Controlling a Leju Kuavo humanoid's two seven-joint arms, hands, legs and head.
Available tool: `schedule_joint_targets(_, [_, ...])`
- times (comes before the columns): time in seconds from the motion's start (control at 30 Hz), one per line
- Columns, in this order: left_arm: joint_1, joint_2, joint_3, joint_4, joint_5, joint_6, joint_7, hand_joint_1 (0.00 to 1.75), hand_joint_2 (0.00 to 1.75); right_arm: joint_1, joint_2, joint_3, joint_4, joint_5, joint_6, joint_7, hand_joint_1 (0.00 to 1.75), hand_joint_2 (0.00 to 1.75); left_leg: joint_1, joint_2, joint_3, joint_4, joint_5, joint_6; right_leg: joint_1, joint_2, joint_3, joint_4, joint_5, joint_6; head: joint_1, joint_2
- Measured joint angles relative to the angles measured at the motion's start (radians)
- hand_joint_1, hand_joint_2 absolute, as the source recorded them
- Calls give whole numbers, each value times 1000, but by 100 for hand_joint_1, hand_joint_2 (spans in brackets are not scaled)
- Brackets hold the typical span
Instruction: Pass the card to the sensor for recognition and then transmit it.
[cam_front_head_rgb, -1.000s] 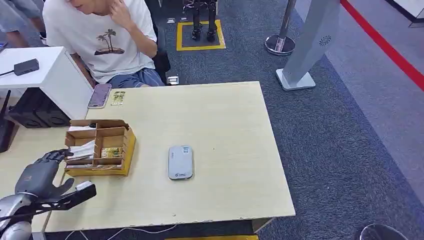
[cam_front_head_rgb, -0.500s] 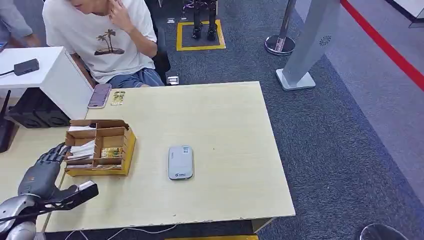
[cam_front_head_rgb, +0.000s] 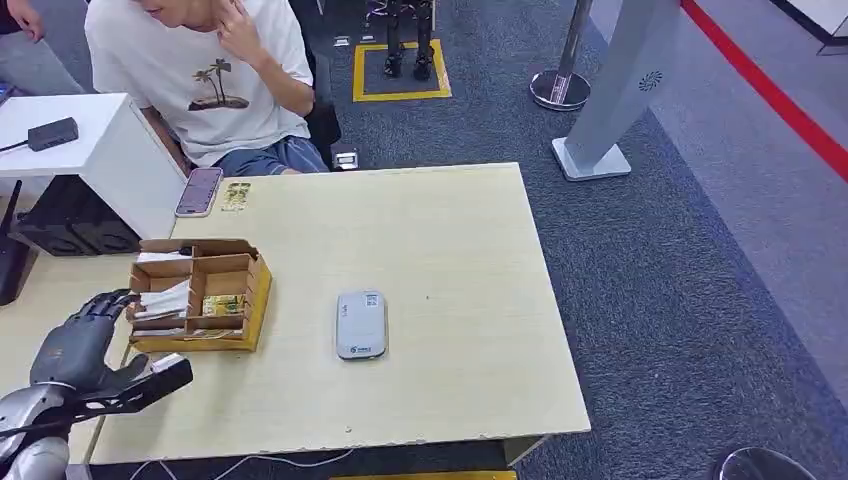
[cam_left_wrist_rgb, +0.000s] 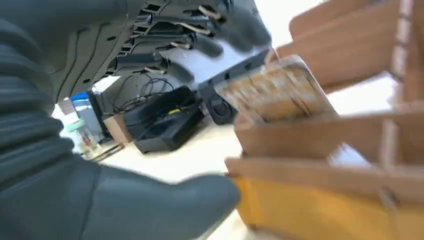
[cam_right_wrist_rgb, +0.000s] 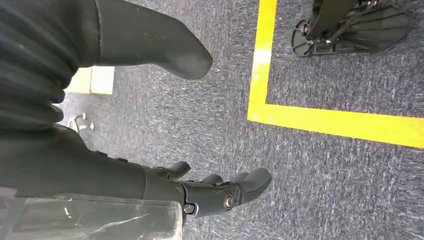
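Left hand (cam_front_head_rgb: 78, 345), fingers apart, beside the brown compartmented cardboard box (cam_front_head_rgb: 200, 292); its thin gold-printed card (cam_front_head_rgb: 222, 304) appears light, stiff, slippery: pinch an exposed edge.

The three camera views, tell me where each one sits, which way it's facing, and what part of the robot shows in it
Head view: high on the body, looking forward and down at the table, card box and sensor; the left hand shows.
Left wrist view: behind the left hand, facing the card box close up.
Right wrist view: on the hanging arm, looking down at carpet and yellow floor tape; the right hand shows.
Shared: head and left wrist views both show the card box and left hand.
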Motion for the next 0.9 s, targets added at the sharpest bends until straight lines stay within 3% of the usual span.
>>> schedule_joint_targets(0.37, [-16,0,15,0,3,0,0,175,175,0,0,-2,0,1,0,0,0,175,0,0,0,0,0,0,0,0,0,0,0,0,0,0])
schedule_joint_targets(0.43, [-16,0,16,0,3,0,0,168,175,0,0,-3,0,1,0,-1,0,175,0,0,0,0,0,0,0,0,0,0,0,0,0,0])
schedule_joint_targets(0.5, [-16,0,16,0,3,0,0,147,175,0,0,-5,0,1,-1,-4,0,175,0,0,0,0,0,0,0,0,0,0,0,0,0,0])
schedule_joint_targets(0.53, [-16,0,16,0,3,0,0,52,175,1,0,-5,0,1,-1,-6,0,175,0,0,0,0,0,0,0,0,0,0,0,0,0,0])
schedule_joint_targets(0.57, [-16,0,16,0,3,0,0,10,175,1,-1,-6,0,1,-2,-7,0,175,0,0,0,0,0,0,0,0,0,0,0,0,0,0])
schedule_joint_targets(0.63, [-15,0,17,0,5,0,0,0,175,1,-1,-8,0,1,-2,-10,0,175,0,0,0,0,0,0,0,0,0,0,0,0,0,0])
schedule_joint_targets(0.9, [-13,0,17,0,6,0,-2,0,175,1,-2,-18,0,1,-2,-12,0,175,0,0,0,0,0,0,0,0,0,0,0,0,0,0])
